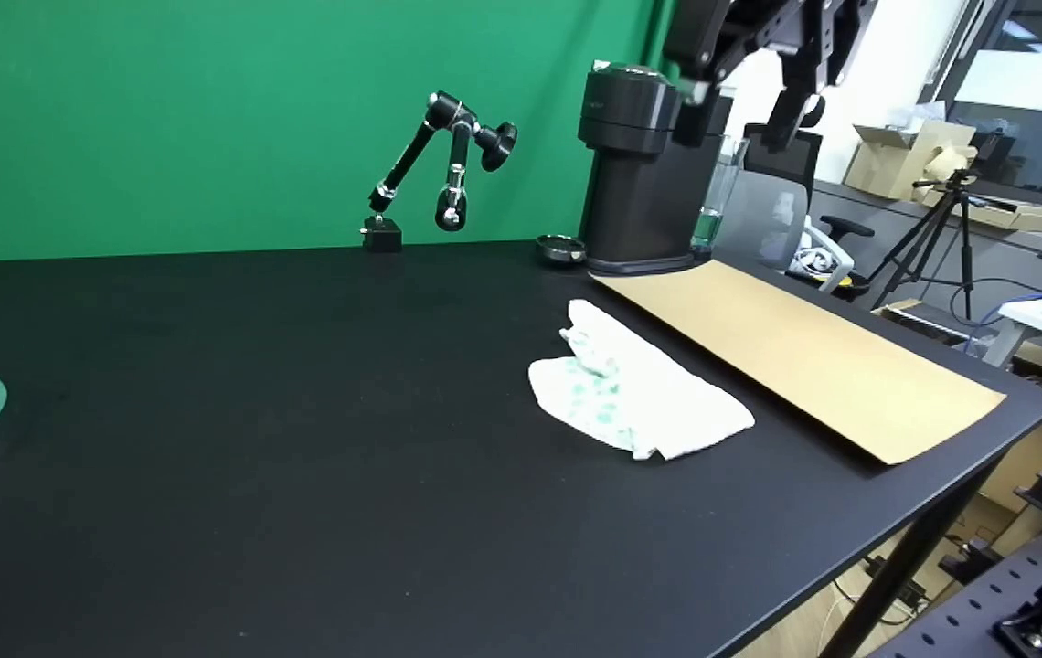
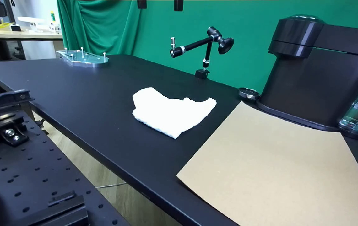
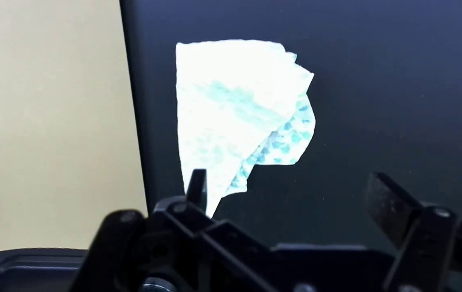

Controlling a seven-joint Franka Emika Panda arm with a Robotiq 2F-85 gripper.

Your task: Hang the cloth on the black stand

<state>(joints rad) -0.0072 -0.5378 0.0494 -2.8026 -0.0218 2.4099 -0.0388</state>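
One spotted white cloth (image 2: 171, 113) lies folded well inside the edges of the counter (image 2: 91, 91), presumably for pinching; the black articulated stand (image 2: 208, 50) hugs the back edge, likely for clearance; the claw (image 2: 160, 8) hangs above, jaws apart.

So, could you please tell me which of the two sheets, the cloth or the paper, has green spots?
The folded white cloth has them; the brown paper beside it looks plain.

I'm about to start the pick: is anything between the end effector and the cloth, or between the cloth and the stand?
Nothing visible on either path. The open end effector hangs higher than the cloth; the dish sits off the line from cloth to stand.
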